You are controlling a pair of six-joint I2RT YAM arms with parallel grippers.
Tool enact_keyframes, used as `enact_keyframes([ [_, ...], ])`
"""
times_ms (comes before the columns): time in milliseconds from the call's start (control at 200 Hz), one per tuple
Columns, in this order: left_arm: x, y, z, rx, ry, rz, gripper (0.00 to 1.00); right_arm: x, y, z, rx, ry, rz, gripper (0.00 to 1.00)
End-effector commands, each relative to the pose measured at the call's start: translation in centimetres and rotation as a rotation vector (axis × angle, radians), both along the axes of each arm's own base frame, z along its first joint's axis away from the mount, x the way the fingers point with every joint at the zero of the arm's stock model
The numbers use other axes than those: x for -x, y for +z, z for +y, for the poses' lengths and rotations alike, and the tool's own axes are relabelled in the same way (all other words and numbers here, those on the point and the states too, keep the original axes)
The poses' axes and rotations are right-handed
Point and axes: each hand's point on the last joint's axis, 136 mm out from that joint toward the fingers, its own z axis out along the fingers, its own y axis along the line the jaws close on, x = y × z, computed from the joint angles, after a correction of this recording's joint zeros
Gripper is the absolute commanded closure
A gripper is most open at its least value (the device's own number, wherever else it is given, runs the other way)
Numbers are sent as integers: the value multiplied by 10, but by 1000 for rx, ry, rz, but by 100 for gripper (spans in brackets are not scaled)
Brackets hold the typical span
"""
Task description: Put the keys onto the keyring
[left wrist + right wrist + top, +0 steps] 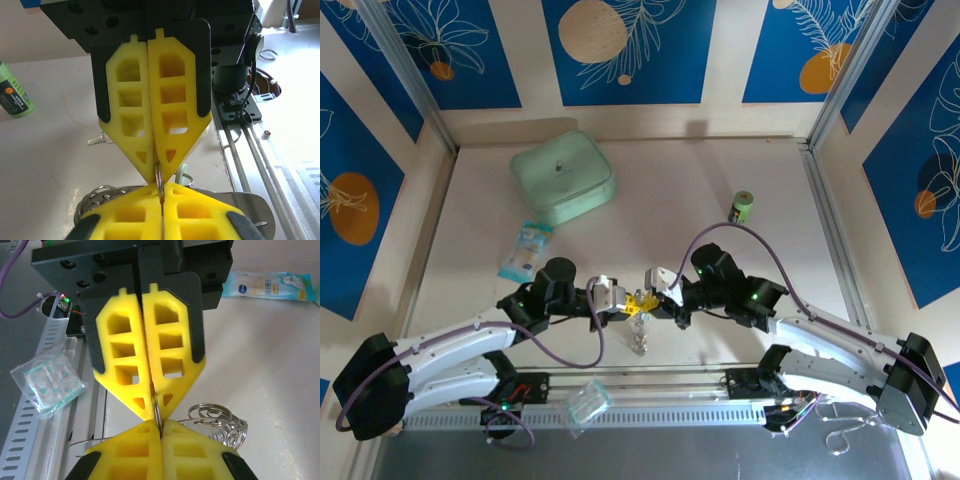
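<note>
**Q:** What lies nearest the arm bases?

**A:** At 6 o'clock of the top view, a clear plastic bag of small pale items [588, 402] rests on the rail, apart from the work.

**Q:** And just beyond it?

**A:** The left gripper [161, 194] and the right gripper [161, 432] meet tip to tip. Each is clenched on the same thin ring of the silvery wire-loop keyring [216, 416]. The ring stands edge-on in both seams, and the remaining loops hang at 6 o'clock beneath the tips.

**Q:** Why two opposed pinches?

**A:** Probably to steady the ring clear of the pale tabletop [55, 165]. One side could then be pried or turned while the other anchors it.

**Q:** Where is a key?

**A:** A small pale silver metal key [98, 140] lies flat on the tabletop at 10 o'clock of the meeting tips in the left wrist view. Nothing holds it and it is not yet threaded. The green-headed key cannot be made out with certainty.

**Q:** Farther back?

**A:** In the top view there are three things:
- a blue-and-white flat packet [525, 250] at 10 o'clock;
- a green cylindrical can [744, 207] at 2 o'clock;
- a mint-green rounded square box [563, 177] at 11 o'clock.

All three sit well apart from the grippers and probably play no part.
</note>
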Motion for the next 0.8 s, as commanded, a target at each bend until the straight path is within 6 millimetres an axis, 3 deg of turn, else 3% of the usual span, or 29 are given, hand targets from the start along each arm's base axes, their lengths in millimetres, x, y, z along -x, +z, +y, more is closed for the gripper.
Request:
enact_keyframes([
  [0, 1, 16, -2, 20, -12, -51, 82, 0, 16, 2, -4, 23, -38, 100],
  [315, 0, 8, 1, -77, -23, -44, 83, 3, 8, -6, 165, 67, -61, 100],
  [555, 1, 10, -1, -66, -32, -40, 85, 3, 9, 2, 221, 98, -83, 100],
  [795, 1, 10, -2, -67, -39, -35, 100, 4, 14, 11, 203, 112, -89, 100],
])
